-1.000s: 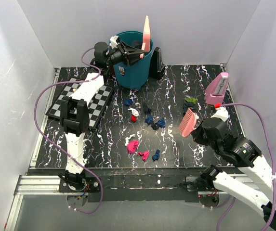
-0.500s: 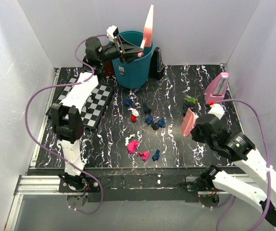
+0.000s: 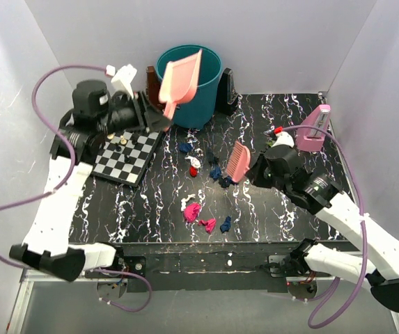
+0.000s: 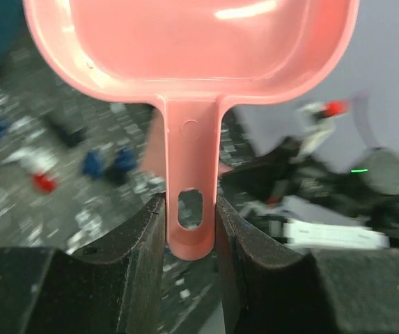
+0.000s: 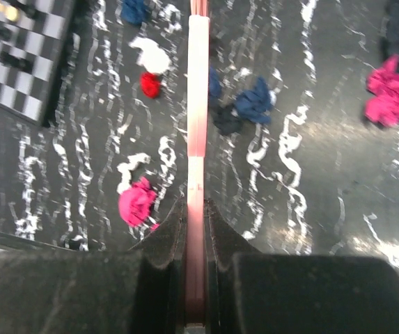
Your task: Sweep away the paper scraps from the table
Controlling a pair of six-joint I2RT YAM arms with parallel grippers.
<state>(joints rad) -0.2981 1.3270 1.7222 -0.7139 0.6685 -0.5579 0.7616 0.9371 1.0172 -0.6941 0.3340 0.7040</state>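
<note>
Tool-positioning step: left gripper (image 4: 191, 209) is clamping the pink dustpan (image 3: 180, 76) aloft near the bin (image 3: 192, 104), right gripper (image 5: 196, 212) is pinching the brush (image 3: 237, 161) beside paper scraps (image 3: 215, 172) lying on the table (image 3: 150, 202); next, dustpan probably needs lowering alongside them.

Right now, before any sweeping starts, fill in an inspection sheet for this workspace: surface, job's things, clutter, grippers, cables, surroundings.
Surface: table, black, marbled, littered mid-way.
Job's things: scraps, blue, pink, white and red, loose in front of the bin; none seen in the dustpan.
Clutter: chessboard at left; teal bin at rear; pink object at right rear.
Grippers: left gripper shut on the dustpan handle, pan held aloft; right gripper shut on the brush.
Cables: purple cables loop off both arms, clear of the scraps.
Surroundings: white walls on three sides.
</note>
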